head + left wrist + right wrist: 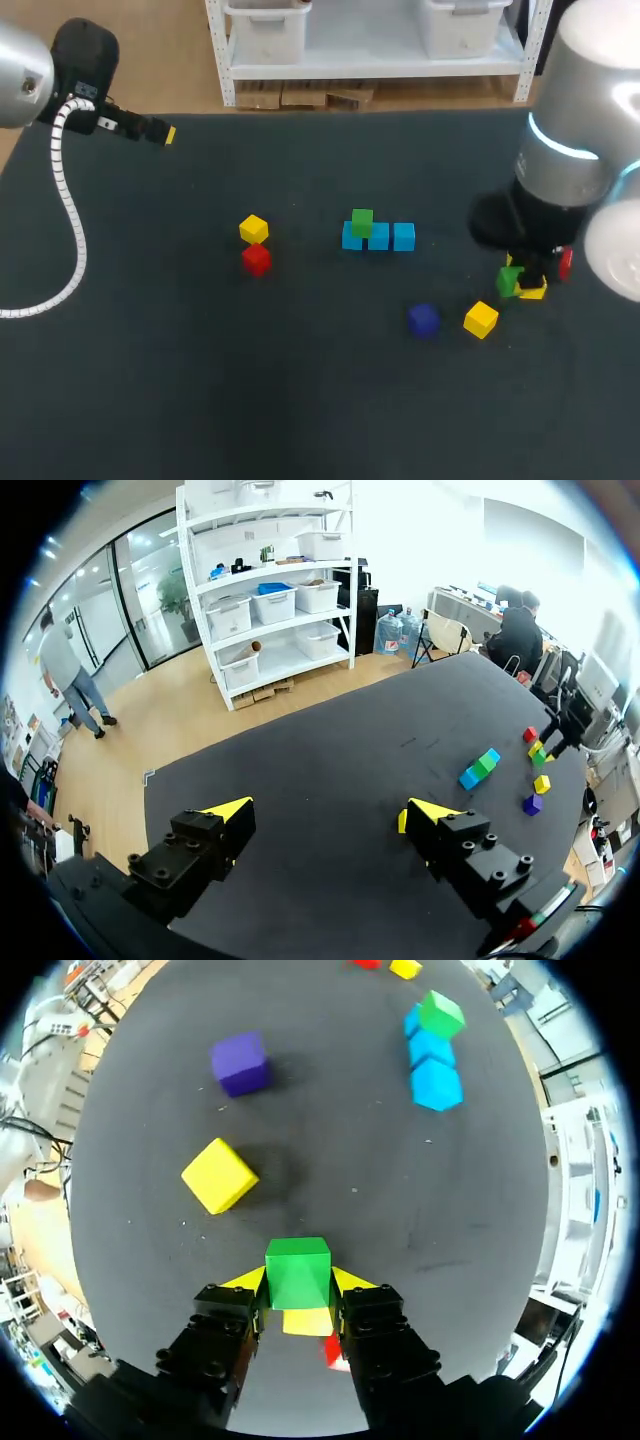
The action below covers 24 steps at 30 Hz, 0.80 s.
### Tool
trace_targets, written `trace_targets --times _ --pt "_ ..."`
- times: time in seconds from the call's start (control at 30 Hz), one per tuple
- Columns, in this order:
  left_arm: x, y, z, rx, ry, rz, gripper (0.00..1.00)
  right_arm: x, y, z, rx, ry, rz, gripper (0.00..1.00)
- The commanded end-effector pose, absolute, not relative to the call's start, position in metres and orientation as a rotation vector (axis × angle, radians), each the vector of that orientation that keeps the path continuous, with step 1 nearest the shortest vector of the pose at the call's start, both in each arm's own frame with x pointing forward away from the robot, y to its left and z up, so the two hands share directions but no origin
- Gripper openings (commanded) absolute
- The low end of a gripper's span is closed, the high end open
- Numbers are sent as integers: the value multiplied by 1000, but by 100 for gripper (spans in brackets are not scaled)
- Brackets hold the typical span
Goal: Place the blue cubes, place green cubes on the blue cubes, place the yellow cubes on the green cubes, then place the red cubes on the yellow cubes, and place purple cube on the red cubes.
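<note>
Clamped in right gripper (298, 1285): small glossy green cube (298, 1268), well apart from row of light-blue cubes (378, 237). Green layer judged in hand; next, carry across, seat squarely beside green cube already stacked (362, 221) there. Left gripper (325, 815) wide, empty.

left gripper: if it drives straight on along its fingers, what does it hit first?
Probably bare table. The open left gripper points down at it with nothing between. The blue cubes lie farther on and off to one side, though depth is hard to judge.
</note>
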<state>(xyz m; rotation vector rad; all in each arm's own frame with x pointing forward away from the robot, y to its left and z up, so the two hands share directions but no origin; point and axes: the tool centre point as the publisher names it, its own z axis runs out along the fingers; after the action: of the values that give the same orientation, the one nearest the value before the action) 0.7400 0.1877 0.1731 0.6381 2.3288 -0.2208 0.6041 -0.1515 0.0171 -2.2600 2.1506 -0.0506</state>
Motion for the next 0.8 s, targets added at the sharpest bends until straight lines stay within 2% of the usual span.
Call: trace_targets --times 0.03,0.57,0.8 --pt "740 189 173 643 2325 -229 100 620 -132 36 -2265 2171 -7 0" --pt "740 189 173 643 2325 -229 100 667 -83 78 -2239 2262 -6 0" --pt "740 189 173 643 2325 -229 100 681 -57 74 -2220 2272 42 0"
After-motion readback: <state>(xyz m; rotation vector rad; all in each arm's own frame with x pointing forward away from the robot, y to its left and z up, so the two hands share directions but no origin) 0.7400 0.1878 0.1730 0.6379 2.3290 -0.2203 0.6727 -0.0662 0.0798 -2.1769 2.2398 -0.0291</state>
